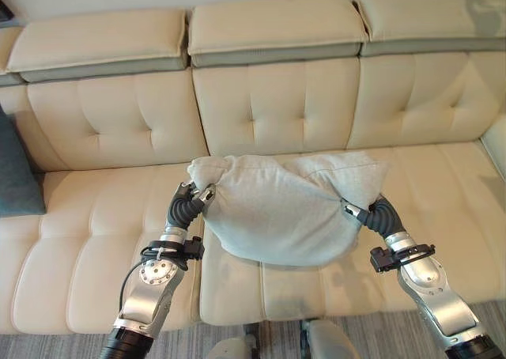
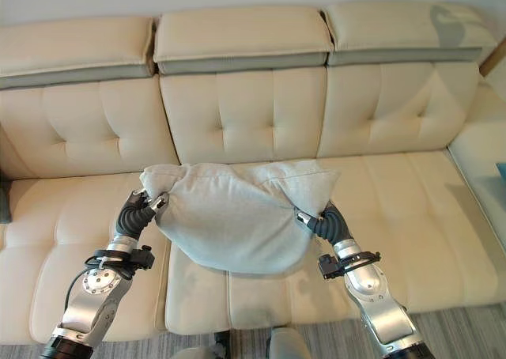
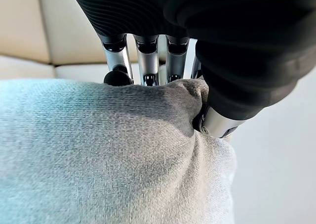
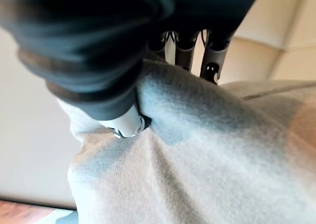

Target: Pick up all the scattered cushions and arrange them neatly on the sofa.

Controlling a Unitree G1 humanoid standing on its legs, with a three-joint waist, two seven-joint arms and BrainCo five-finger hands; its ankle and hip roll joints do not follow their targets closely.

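Both hands hold one pale grey cushion (image 1: 277, 209) by its two upper corners, so it hangs between them like a sling, its belly sagging toward the front edge of the sofa's (image 1: 103, 240) middle seat. The left hand (image 1: 192, 198) has its fingers (image 3: 146, 68) curled over the top of one corner with the thumb pressed into the cloth from the other side, a pinch that bunches the fabric into a little ear. The right hand (image 2: 310, 219) does the same at the opposite corner: fingers (image 4: 183, 50) hooked over the edge, thumb dug into the cover. Taking hold at the corners looks like the sensible choice for so soft and wide a thing, since it gives each hand a fold to close on and keeps the cushion spread out rather than crumpled.

The cushion is carried in front of the middle backrest, low over the seat; whether its underside touches the seat I cannot tell. That spot suits standing it up against the back. A dark teal cushion (image 1: 16, 173) already leans at the left end of the sofa, against the backrest there, well apart from the grey one.
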